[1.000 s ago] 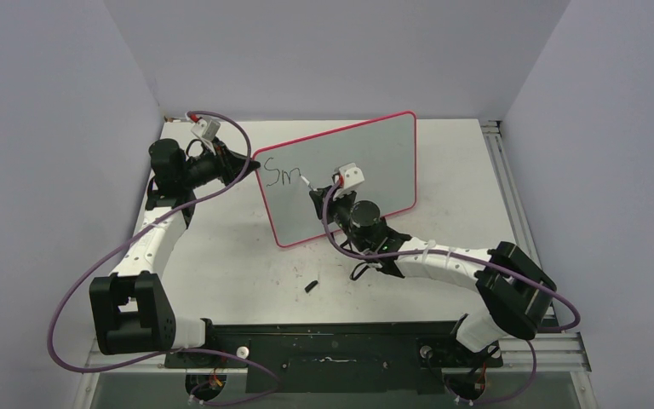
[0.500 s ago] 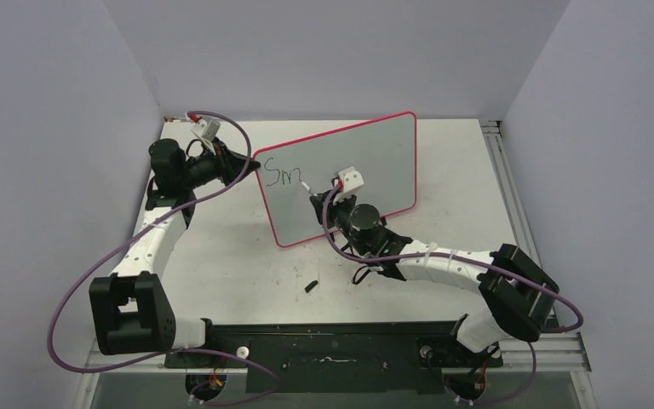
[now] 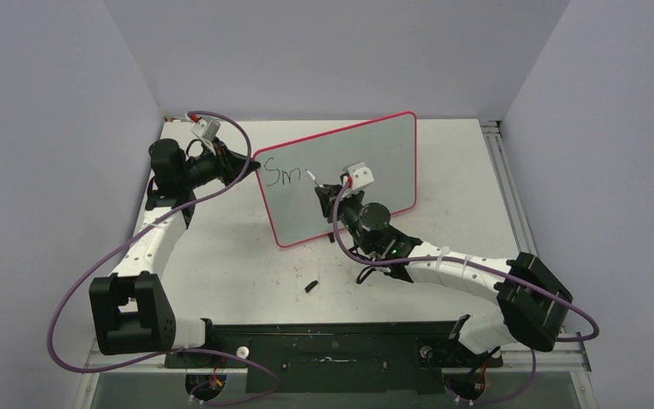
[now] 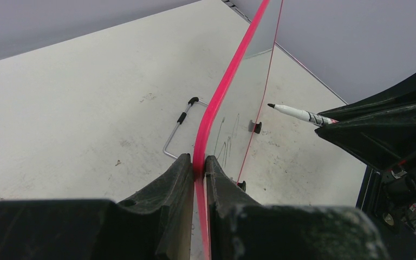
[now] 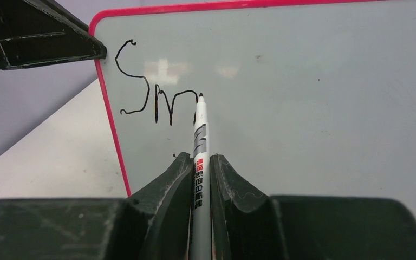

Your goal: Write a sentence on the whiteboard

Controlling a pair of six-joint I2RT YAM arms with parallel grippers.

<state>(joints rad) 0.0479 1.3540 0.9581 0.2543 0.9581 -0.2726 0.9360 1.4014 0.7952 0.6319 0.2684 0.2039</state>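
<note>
The right pincer (image 5: 200, 165) is clamped on a marker (image 5: 200, 127), the barrel pinched between both fingers. Its black tip is pointed at the whiteboard (image 5: 314, 108), right at the end of the letters "Sm" (image 5: 151, 100) written near the board's upper left corner. Whether the tip touches the face cannot be told. The left pincer (image 4: 199, 162) is closed on the pink-red rim (image 4: 222, 92) at the board's left edge, one finger on each face. The whiteboard is stood on edge towards the far middle of the table (image 3: 221, 264), its face turned to the arms, with a wire stand (image 4: 176, 130) seen behind it. The board is judged light, stiff and glossy, so it is likely to slide or tip under pen pressure. Hold is best taken at the rim, clear of the writing. A small dark piece (image 3: 311, 286), possibly a cap, is seen on the near table, well apart from the board.
</note>
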